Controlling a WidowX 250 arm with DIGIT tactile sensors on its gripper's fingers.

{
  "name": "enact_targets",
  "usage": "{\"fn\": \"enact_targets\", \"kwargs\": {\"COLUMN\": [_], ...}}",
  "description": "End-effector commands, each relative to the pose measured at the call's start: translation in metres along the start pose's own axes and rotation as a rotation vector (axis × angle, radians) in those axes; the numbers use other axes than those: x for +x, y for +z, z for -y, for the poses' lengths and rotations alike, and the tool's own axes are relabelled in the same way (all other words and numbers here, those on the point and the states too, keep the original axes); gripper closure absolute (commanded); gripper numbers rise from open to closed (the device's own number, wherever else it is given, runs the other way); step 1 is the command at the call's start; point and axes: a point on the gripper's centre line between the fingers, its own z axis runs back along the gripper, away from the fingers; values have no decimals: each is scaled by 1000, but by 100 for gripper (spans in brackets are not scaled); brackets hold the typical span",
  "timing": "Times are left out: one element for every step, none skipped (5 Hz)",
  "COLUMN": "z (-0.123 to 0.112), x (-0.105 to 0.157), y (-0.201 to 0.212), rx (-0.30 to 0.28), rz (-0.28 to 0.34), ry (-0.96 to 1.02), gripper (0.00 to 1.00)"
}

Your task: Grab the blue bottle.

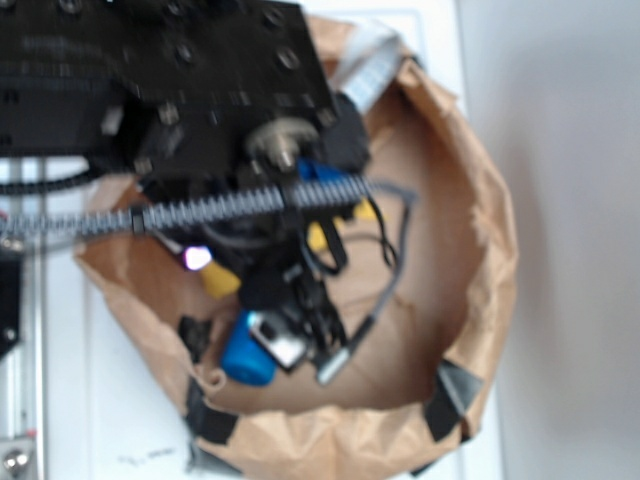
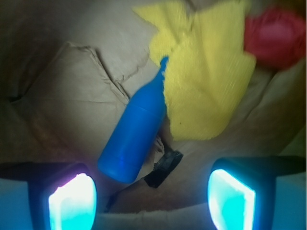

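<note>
The gripper (image 2: pixel 151 199) hangs with jaws wide and empty, presumably spread to take the bottle's body. Just ahead, nearer the left jaw, the bottle (image 2: pixel 135 132) lies flat on brown paper (image 2: pixel 67 96), base toward the jaws. Its neck points away, touching the cloth (image 2: pixel 206 81). Farthest right sits a red thing (image 2: pixel 276 36).

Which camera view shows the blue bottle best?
The wrist view: the whole blue bottle lies on brown paper, its neck touching the yellow cloth. The exterior view shows only its blurred bottom end under the arm.
</note>
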Motion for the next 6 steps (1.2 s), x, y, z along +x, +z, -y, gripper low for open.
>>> {"fn": "enact_targets", "kwargs": {"z": [-12, -6, -6, -3, -4, -7], "x": [9, -2, -22, -29, -37, -37], "y": [-39, -57, -72, -73, -83, -98], "rx": [-38, -12, 7, 13, 50, 94], "rz": [59, -16, -23, -24, -14, 37], "ry": [10, -36, -42, -20, -37, -42], "gripper": [0, 0, 0, 0, 0, 100]}}
